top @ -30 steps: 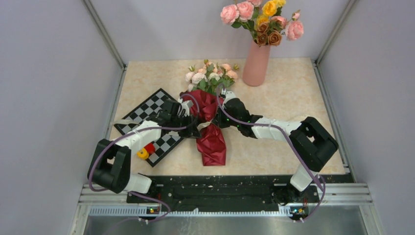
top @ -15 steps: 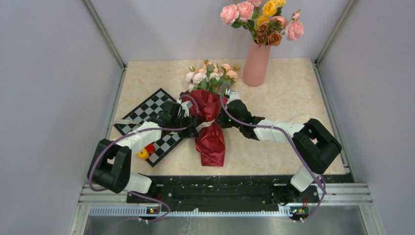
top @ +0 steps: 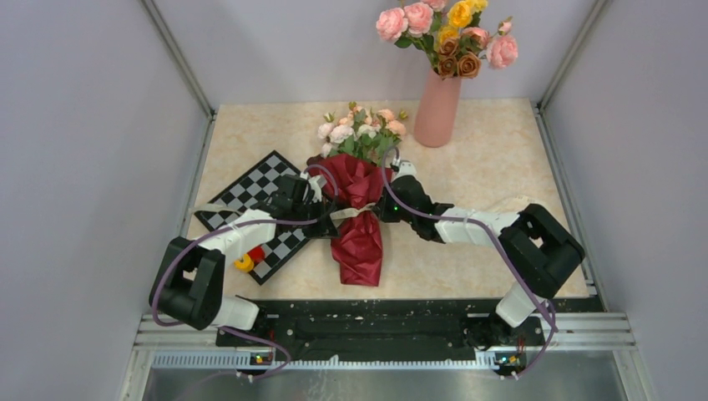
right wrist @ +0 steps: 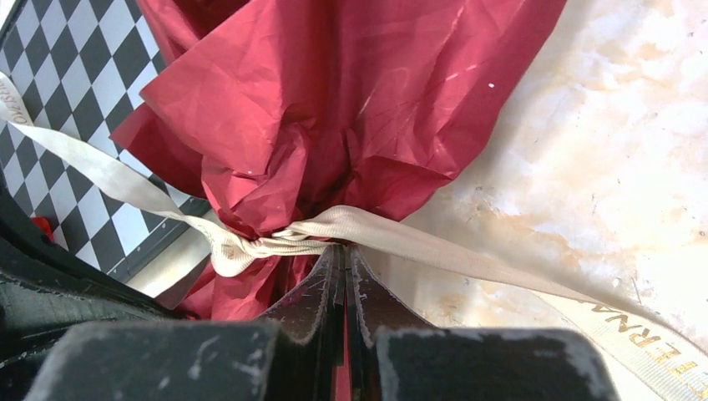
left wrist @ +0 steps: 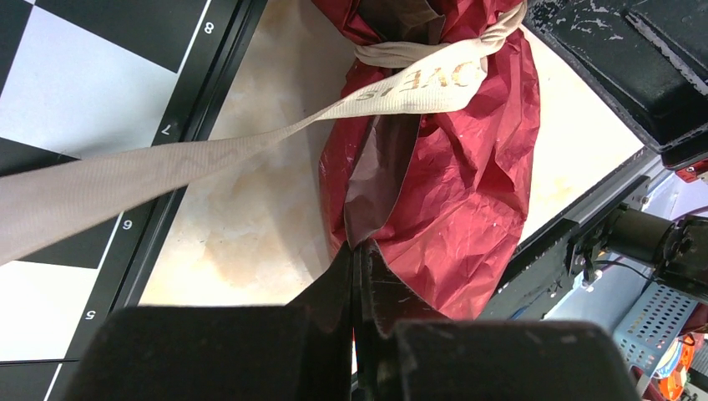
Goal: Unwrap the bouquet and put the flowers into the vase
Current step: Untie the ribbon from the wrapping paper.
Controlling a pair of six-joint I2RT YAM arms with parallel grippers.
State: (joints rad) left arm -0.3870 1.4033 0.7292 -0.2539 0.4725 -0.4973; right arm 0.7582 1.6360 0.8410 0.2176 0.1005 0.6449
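Pinches a red paper flap of the bouquet (left wrist: 455,159) in closed left jaws; pinches the ribbon beside the knot in closed right jaws.

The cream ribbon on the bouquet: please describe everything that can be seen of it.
The ribbon is flat, cream, woven-looking cloth with gold letters. It is knotted tightly around the dark red paper of the bouquet. One tail runs over the chessboard, the other across the table. The right gripper, shut, pinches the band beside the knot.

Grey walls (top: 83,125) enclose a seemingly marbled table (top: 501,167).
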